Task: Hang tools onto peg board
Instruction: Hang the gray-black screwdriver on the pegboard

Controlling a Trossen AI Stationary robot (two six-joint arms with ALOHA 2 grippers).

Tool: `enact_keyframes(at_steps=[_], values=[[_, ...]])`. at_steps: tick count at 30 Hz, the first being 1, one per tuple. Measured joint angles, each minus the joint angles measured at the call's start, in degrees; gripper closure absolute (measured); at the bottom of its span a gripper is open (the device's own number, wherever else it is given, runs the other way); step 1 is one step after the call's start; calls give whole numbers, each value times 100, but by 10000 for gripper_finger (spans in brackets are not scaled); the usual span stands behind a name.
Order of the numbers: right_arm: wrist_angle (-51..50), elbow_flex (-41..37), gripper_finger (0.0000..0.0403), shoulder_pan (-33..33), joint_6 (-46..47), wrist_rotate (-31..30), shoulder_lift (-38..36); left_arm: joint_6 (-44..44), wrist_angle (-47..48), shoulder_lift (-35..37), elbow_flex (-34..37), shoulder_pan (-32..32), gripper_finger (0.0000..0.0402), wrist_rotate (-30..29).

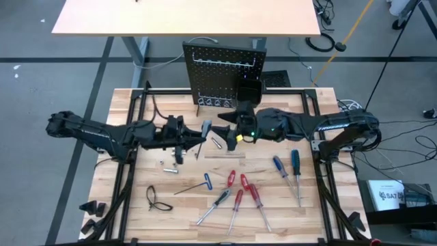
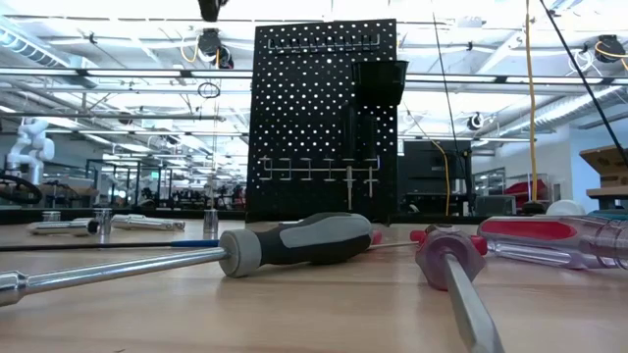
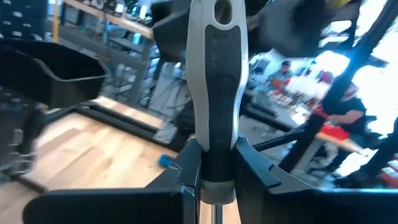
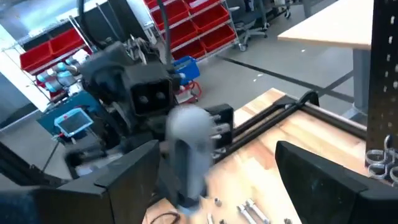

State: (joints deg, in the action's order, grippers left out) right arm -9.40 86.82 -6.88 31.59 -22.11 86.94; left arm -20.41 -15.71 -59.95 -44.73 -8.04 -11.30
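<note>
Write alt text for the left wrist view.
The left gripper holds a grey-and-black screwdriver upright, its fingers clamped on the handle's lower end. Beyond lie the wooden table and a blurred workshop with a person.

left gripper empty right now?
No. The left gripper is shut on a grey-and-black screwdriver handle.

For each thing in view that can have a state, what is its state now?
left pincer: shut on the grey-and-black screwdriver, held up off the table.
right pincer: open, close to that handle, holding nothing.
peg board: upright; most upper hooks are bare.
black bin: hanging on the board.
red screwdrivers: lying flat on the table.
blue T-handle key: lying flat.
</note>
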Motion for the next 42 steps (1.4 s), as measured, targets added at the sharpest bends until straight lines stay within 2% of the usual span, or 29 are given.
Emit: enact_keyframes(at_steps=[3, 7, 13, 19, 27, 30, 32, 38, 42], values=[[-101, 180, 92, 91, -53, 19, 74, 131, 195, -74, -221, 129, 345, 112], [92, 185, 92, 204, -82, 415, 120, 143, 274, -205, -357, 274, 345, 305], [113, 185, 104, 300, -68, 431, 131, 283, 281, -492, -571, 341, 345, 434], [-29, 185, 162, 307, -36, 396, 126, 320, 307, -713, -737, 518, 345, 423], [-232, 185, 288, 307, -262, 116, 124, 297, 405, -725, -746, 692, 346, 469], [-195, 185, 290, 304, -498, 129, 124, 325, 418, -725, -747, 720, 343, 536], [-141, 185, 290, 304, -698, 149, 125, 361, 414, -722, -748, 722, 316, 526], [-183, 185, 290, 302, -1098, -133, 47, 294, 828, -671, -746, 841, 196, 437], [-578, 185, 290, 306, -1318, -242, -309, 124, 1354, -404, -746, 992, 153, 432]])
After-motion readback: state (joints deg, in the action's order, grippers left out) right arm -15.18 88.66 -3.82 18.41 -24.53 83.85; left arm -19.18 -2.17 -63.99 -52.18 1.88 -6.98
